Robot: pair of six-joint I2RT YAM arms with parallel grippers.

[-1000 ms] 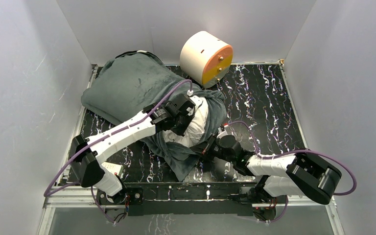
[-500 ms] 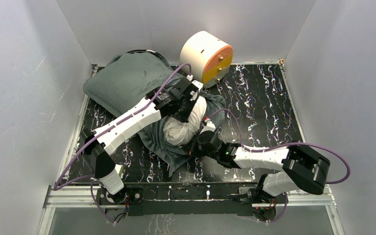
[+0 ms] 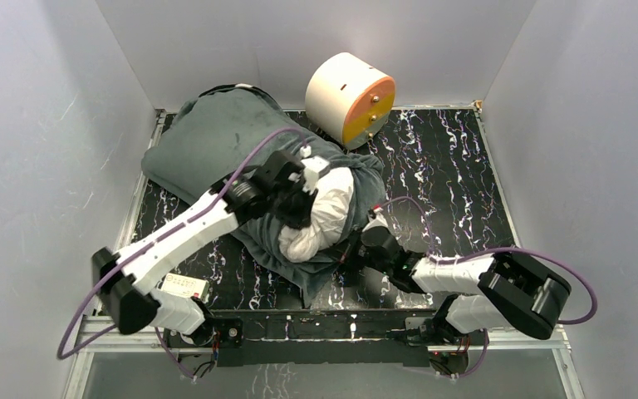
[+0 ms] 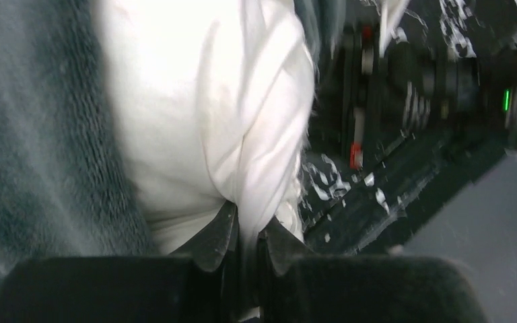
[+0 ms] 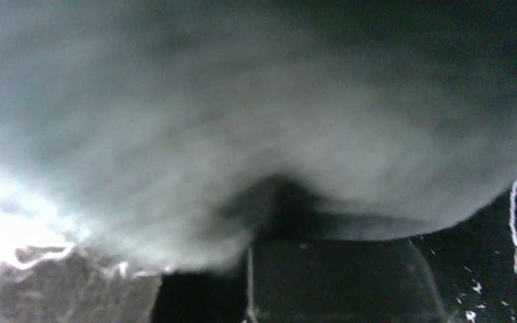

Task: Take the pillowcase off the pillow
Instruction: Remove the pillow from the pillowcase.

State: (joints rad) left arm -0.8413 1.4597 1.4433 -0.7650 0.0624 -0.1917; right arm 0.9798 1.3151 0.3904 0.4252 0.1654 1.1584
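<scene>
Pulling back toward its own base, the left arm had dragged its claw nearer to me than it was a moment before, and more white stuffing showed outside the grey sleeve. The left gripper [image 4: 248, 232] was clamped tight on a thin fold of the pillow [image 4: 202, 101] — its wrist view showed the cloth gathered to a crease right between the jaws. Beside it lay the plush grey face of the pillowcase [image 4: 33, 134], bunched around the part of the cushion not yet out, which sat at the table's far left.

The right gripper [image 3: 359, 249] sat low at the near edge of the sleeve; its wrist view was filled with blurred grey plush puckering down into the fingers, so I judged it closed on the pillowcase, holding it back.

My worry was that pinch on the pillow: such a thin fold could slip out if the bulk jammed in the opening. If the right hold gave, the sleeve would simply ride along. The cream-and-orange cylinder [image 3: 350, 98] stood close behind and could get shoved.

Only a small white tag [image 3: 184, 287] by the left base carried print — too small to read.
</scene>
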